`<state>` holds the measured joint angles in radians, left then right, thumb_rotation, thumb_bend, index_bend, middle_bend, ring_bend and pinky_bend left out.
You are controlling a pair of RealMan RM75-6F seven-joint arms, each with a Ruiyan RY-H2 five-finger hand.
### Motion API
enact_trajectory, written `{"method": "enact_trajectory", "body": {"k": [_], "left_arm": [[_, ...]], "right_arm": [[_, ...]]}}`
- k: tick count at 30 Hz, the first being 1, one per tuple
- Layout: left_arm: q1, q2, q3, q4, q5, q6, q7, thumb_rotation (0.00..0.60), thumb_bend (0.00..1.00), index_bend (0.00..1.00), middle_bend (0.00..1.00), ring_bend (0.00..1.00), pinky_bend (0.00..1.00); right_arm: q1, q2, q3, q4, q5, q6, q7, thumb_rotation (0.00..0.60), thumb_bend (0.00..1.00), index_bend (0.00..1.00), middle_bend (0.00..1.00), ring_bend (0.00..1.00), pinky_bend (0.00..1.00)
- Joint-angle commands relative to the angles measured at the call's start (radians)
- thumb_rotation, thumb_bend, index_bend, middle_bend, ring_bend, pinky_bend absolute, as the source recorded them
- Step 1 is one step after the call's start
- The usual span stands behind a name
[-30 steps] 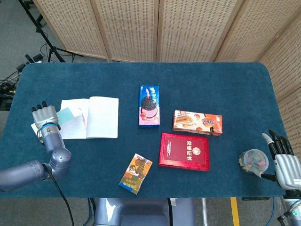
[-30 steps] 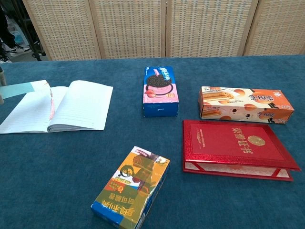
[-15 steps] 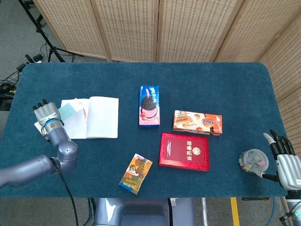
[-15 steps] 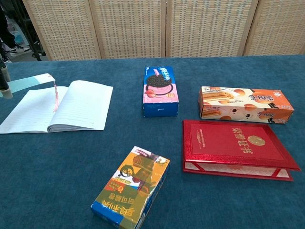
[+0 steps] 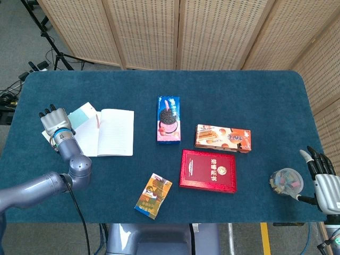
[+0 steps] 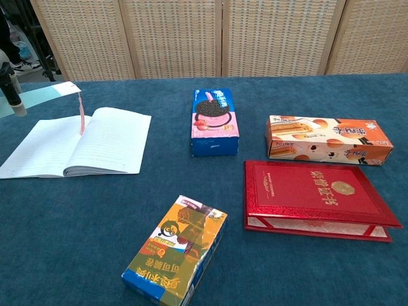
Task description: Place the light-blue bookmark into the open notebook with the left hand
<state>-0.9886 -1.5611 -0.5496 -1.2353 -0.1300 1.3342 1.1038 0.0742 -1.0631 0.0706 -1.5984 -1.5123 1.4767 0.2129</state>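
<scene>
My left hand holds the light-blue bookmark by its left end, lifted over the left page of the open notebook. In the chest view only dark fingers of the left hand show at the left edge. There the bookmark hangs level above the notebook, and its pink tassel dangles onto the page. My right hand hovers above the table's near right corner, fingers apart, holding nothing.
An Oreo box lies mid-table, with a biscuit box and a red book to its right. A snack box sits near the front edge. A clear cup stands beside the right hand.
The left hand has risen and moved slightly right, lifting the bookmark off the left page; the tassel now hangs down. The right hand has barely moved.
</scene>
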Motion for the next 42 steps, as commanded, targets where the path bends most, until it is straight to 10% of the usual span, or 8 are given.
{"method": "enact_trajectory", "body": {"k": [1, 42], "left_arm": [[0.005, -0.005, -0.008, 0.009, 0.023, 0.002, -0.019, 0.600, 0.34, 0.45, 0.00, 0.00, 0.02], [-0.024, -0.136, -0.086, 0.247, 0.101, -0.094, 0.001, 0.600, 0.34, 0.45, 0.00, 0.00, 0.03]], "right_arm": [[0.000, 0.000, 0.000, 0.000, 0.002, -0.001, 0.000, 0.600, 0.00, 0.00, 0.00, 0.00, 0.00], [0.007, 0.000, 0.004, 0.006, 0.032, -0.031, 0.002, 0.600, 0.00, 0.00, 0.00, 0.00, 0.00]]}}
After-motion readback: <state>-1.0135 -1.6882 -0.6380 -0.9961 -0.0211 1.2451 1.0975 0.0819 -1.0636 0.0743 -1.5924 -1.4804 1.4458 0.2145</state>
